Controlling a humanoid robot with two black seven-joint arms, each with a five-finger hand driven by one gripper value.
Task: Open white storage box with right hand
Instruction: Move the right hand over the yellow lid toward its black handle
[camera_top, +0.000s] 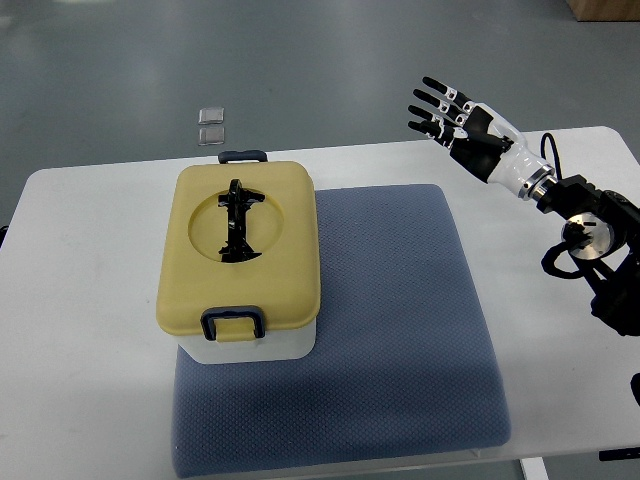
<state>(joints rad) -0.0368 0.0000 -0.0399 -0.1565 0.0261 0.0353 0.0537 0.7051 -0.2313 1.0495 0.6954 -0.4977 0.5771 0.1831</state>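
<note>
White storage box (243, 345) with its yellow lid (240, 247) sits on the blue mat's (400, 330) left side. Far right, well apart, the right hand (462, 125) hovers, fingers (430, 100) spread and empty.

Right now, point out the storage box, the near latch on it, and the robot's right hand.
storage box (290, 215): top view, bare yellow lid right of the handle.
near latch (233, 324): top view, dark clip at lid's front edge.
right hand (468, 128): top view, palm.
</note>
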